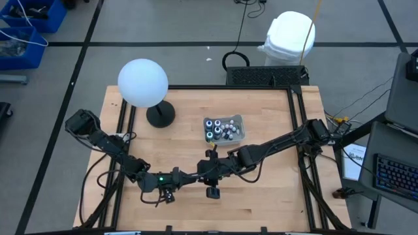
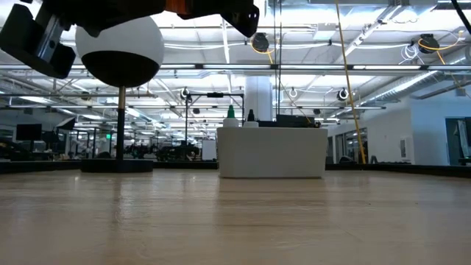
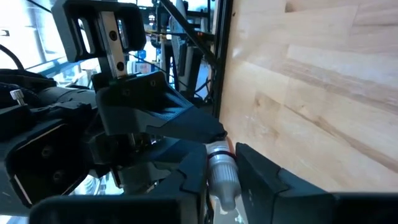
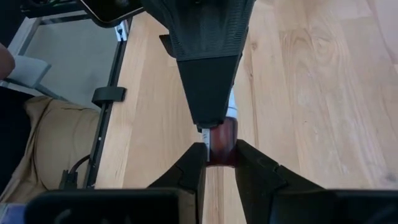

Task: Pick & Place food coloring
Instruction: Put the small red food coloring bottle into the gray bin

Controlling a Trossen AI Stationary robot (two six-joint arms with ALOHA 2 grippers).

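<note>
Meeting above the front-centre of the wooden table, both grippers grasp one food coloring vial. The right gripper is closed on its dark red body; the left gripper is closed on its white cap end. The grey tray with the remaining bottles sits mid-table, beside a white globe lamp. Bare wood extends to the front edge; the black frame borders the sides.

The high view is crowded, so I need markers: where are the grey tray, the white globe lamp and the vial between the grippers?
grey tray (image 1: 239,119), high view, rim.
white globe lamp (image 1: 142,82), high view, globe's middle.
vial (image 4: 222,142), right wrist view, dark body.
</note>
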